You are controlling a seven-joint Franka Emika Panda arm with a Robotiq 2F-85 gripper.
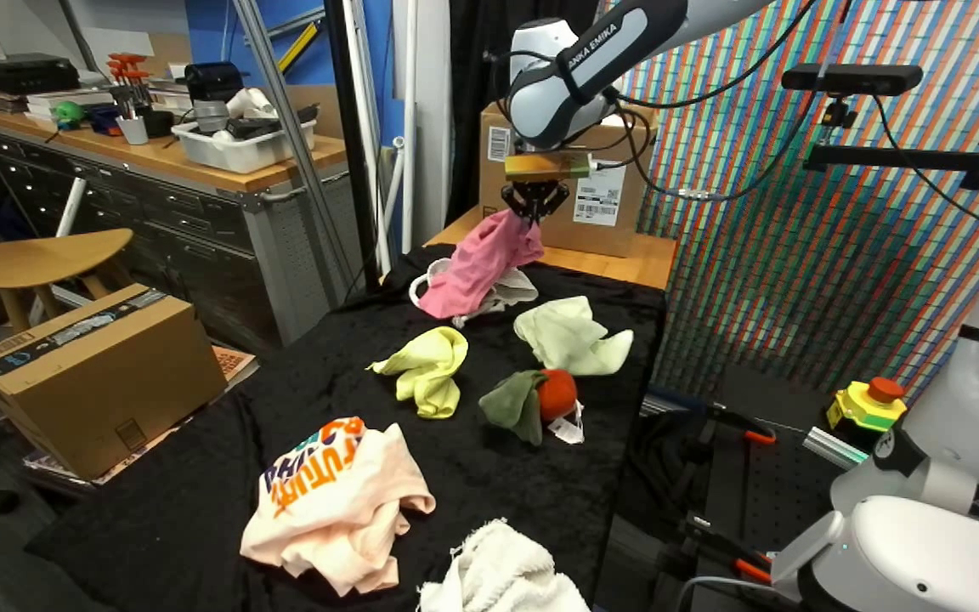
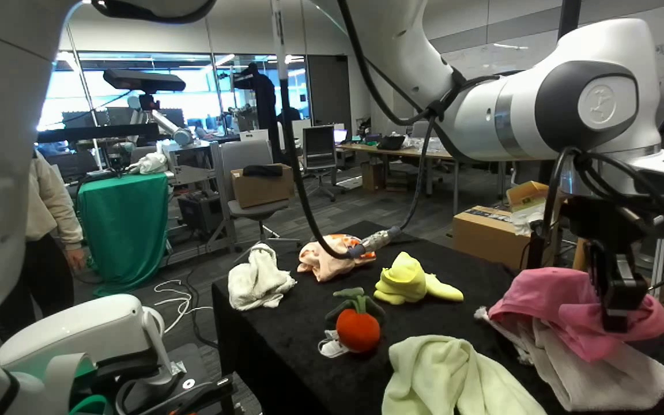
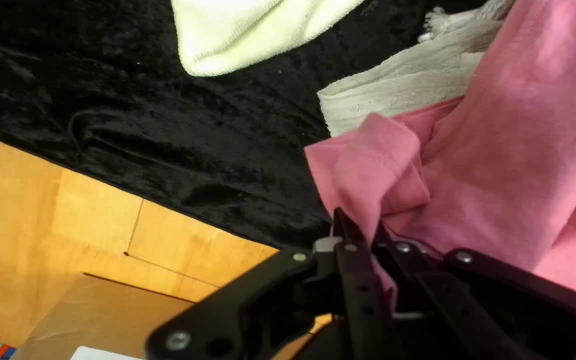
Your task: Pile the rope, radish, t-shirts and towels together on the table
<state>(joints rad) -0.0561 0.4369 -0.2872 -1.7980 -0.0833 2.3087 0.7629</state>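
Partly beneath pink t-shirt (image 2: pixel 559 314): towel (image 2: pixel 606 377)

In an exterior view, a wooden workbench (image 1: pixel 251 179) with dark drawers (image 1: pixel 200 255) is seen at far left, with a stool (image 1: pixel 39 255) placed nearer; at right, a multicoloured striped backdrop (image 1: pixel 727 280) is shown. In an exterior view, brightly lit glass panes (image 2: pixel 193 95) are seen at far left, with grey flooring (image 2: pixel 338 208) laid nearer.
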